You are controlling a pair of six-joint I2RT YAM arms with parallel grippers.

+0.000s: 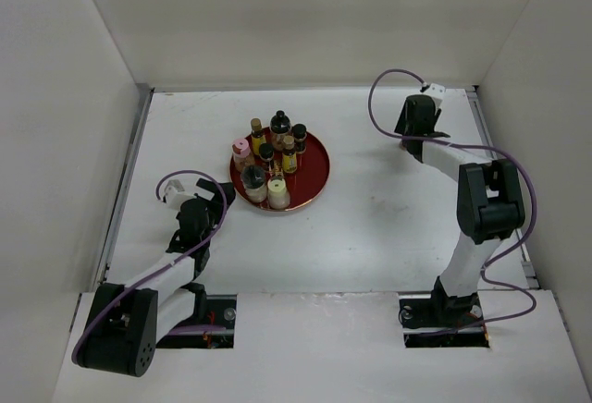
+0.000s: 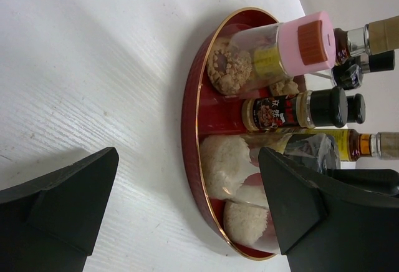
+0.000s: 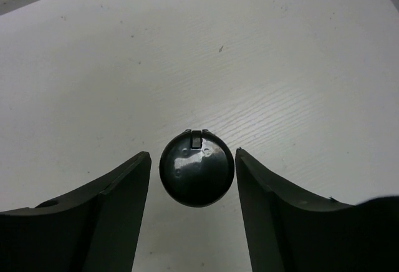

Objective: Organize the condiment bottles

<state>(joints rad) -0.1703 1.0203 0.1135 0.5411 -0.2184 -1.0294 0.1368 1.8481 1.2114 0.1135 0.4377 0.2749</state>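
Glass bodies + hard plastic caps: stiff, smooth, breakable. Small, so prob light. No give under squeeze → moderate force, centre the grip, no side knocks.

R gripper [image 3: 193, 153]: jaws part open, straddling one black-cap bottle [image 3: 197, 167] seen from straight above. Narrow gap each side, no contact, holding nothing. Only the cap top shows. Body under it is hidden, so can't tell glass colour or fill level. It stands on bare table [image 3: 262, 47], well apart from tray [image 1: 313, 164], off to tray's right and a bit further back. In top view the arm covers it.

Grip call: cap is round + slick, so pads would meet it along a line only and it's likely to twist or slip out. Better to drop lower and close on the neck or body below the cap, if fingers reach. Keep it upright on lift.

L gripper [image 2: 187, 160]: wide open, empty, low over table just beside tray's near-left rim, pointing at it. No contact w/ tray as far as I can tell.

Other bottles [image 1: 268, 158] stand upright, packed on tray's left half, some touching. Pink-cap jar [image 2: 305, 41] sits at tray's left edge, clear body w/ brownish lumps inside. Spice jar [image 2: 293, 110] is right beside it. Tight pack = little finger room. Take outer ones first, from tray's rim side, else neighbours may tip.
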